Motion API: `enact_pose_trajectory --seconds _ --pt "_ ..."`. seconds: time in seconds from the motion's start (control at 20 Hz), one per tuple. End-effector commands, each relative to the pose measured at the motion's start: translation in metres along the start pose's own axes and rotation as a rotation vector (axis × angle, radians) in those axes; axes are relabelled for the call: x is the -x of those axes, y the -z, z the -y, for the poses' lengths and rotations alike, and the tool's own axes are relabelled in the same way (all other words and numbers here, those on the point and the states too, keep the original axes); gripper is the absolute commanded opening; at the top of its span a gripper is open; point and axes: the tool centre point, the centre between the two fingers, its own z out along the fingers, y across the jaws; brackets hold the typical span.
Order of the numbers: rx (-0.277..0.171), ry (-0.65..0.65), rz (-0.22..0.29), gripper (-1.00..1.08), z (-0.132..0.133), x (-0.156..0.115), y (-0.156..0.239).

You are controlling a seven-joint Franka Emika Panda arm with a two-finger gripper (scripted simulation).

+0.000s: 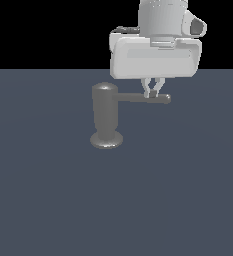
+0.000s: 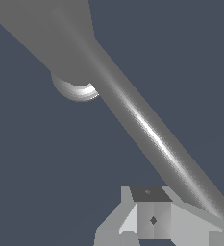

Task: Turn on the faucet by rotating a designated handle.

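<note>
The faucet [image 1: 104, 112] is a dull grey upright cylinder with a round foot, standing on the dark floor. Its handle [image 1: 143, 98] is a thin grey rod pointing toward the exterior view's right. My white gripper [image 1: 152, 92] hangs straight down over the outer part of the handle, with its fingertips close together at the rod's height. In the wrist view the handle [image 2: 152, 134] runs diagonally past the fingertips [image 2: 152, 218], which sit beside the rod near its free end, not around it. The faucet's foot [image 2: 77, 91] peeks out below the cylinder.
A flat dark blue-grey floor [image 1: 63, 200] spreads all round the faucet. The background above it is black.
</note>
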Motion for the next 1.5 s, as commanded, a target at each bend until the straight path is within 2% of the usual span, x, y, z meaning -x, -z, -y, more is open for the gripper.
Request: enact_pose_trajectory --seconds 0.0,1.45 --pt "0.000 -0.001 0.002 -1.00 -0.005 -0.006 -0.002" --pt "-0.004 -0.024 0.018 -1.00 -0.072 -0.072 -0.011"
